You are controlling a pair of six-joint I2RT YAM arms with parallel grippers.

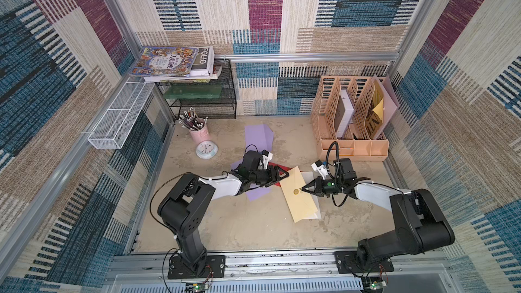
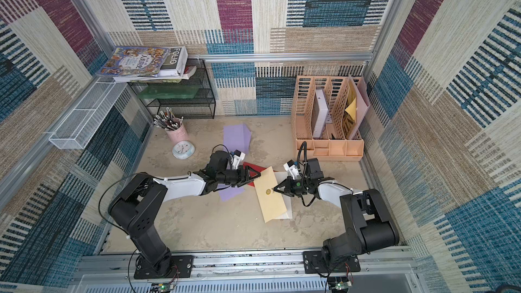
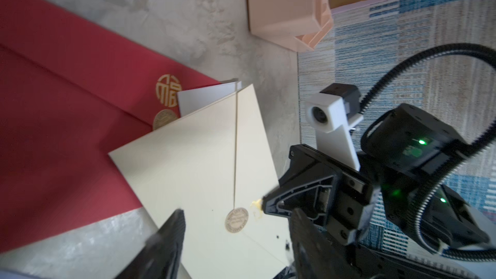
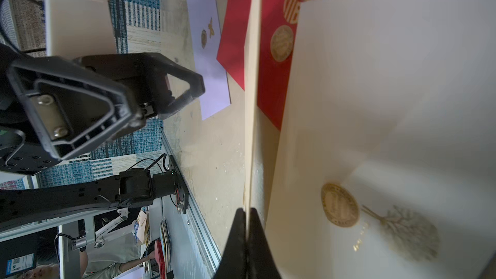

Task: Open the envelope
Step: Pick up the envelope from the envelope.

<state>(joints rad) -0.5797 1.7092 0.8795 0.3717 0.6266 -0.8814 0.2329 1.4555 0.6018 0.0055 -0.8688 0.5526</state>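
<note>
Envelope (image 1: 298,201) held up over mid-worktop, above a red envelope (image 3: 67,103), edge by its seal (image 1: 295,191) being pinched in the clenched right gripper (image 1: 303,189), likely for peeling; left gripper (image 1: 283,178) hovering spread nearby, seemingly for bracing.

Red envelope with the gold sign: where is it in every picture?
Both top views: red envelope, a sliver at the cream envelope's far end.
Left wrist: large, under the cream envelope.
Right wrist: beyond the pinched cream edge.
Shared landmark: the right claw, shut on the cream envelope.
</note>
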